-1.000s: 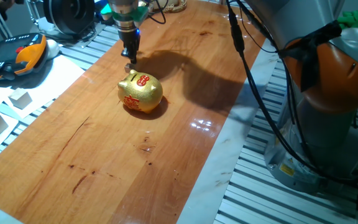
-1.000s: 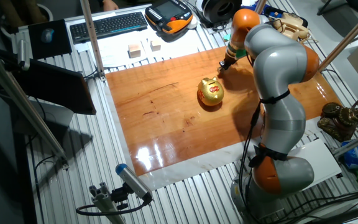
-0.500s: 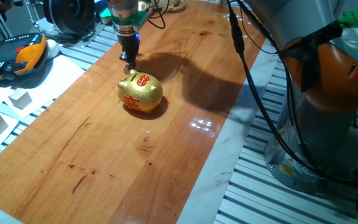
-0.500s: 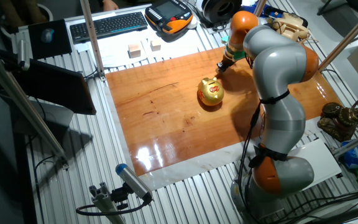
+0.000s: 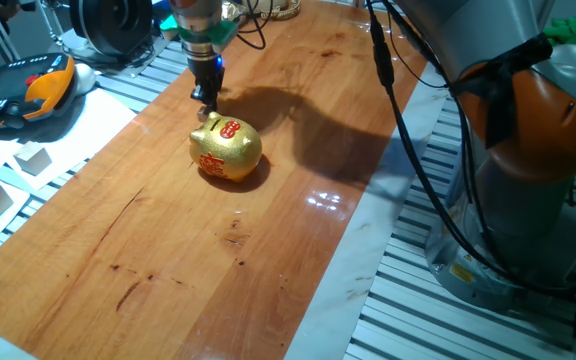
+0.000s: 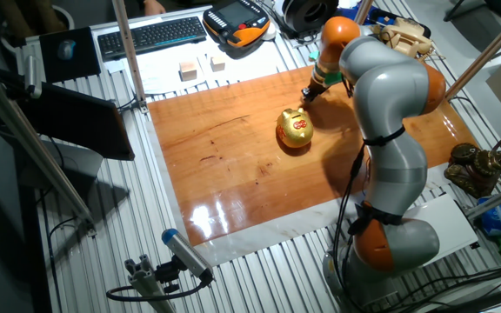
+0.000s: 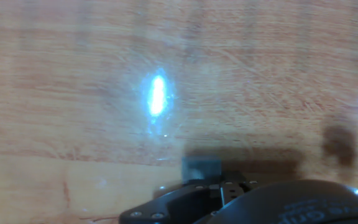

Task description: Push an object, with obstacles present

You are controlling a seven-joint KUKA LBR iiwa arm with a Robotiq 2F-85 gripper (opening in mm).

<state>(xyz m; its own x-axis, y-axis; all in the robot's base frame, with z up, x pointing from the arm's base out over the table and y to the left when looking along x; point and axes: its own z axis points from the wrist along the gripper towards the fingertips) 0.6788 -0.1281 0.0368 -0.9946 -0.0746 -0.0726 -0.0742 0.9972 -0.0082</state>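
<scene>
In one fixed view, the gripper (image 5: 206, 98) is pointing straight down over the far part of the wooden table (image 5: 168, 250), its dark fingers reaching the board just behind the gold piggy bank (image 5: 225, 148). The tiny wooden cube (image 5: 204, 113) is right at the fingertips, close beside the pig; whether it is touching either is too small to tell. The pig is sitting upright with red markings showing on its back and side. Pale wooden blocks (image 5: 32, 158) are resting off the board at the left, near an orange and black pendant (image 5: 28, 88). In the other fixed view, the grey and orange arm (image 6: 390, 130) is bending over the table's far edge, the gripper (image 6: 309, 93) is coming down just beyond the piggy bank (image 6: 296, 128), and the cube is hidden or too small to find there. A keyboard (image 6: 150, 35) is lying beyond the board. In the hand view, the blurred cube (image 7: 202, 168) is sitting on the wood directly ahead of the gripper's dark body (image 7: 247, 200). The fingers are fully shut; nothing is showing gripped between them.
</scene>
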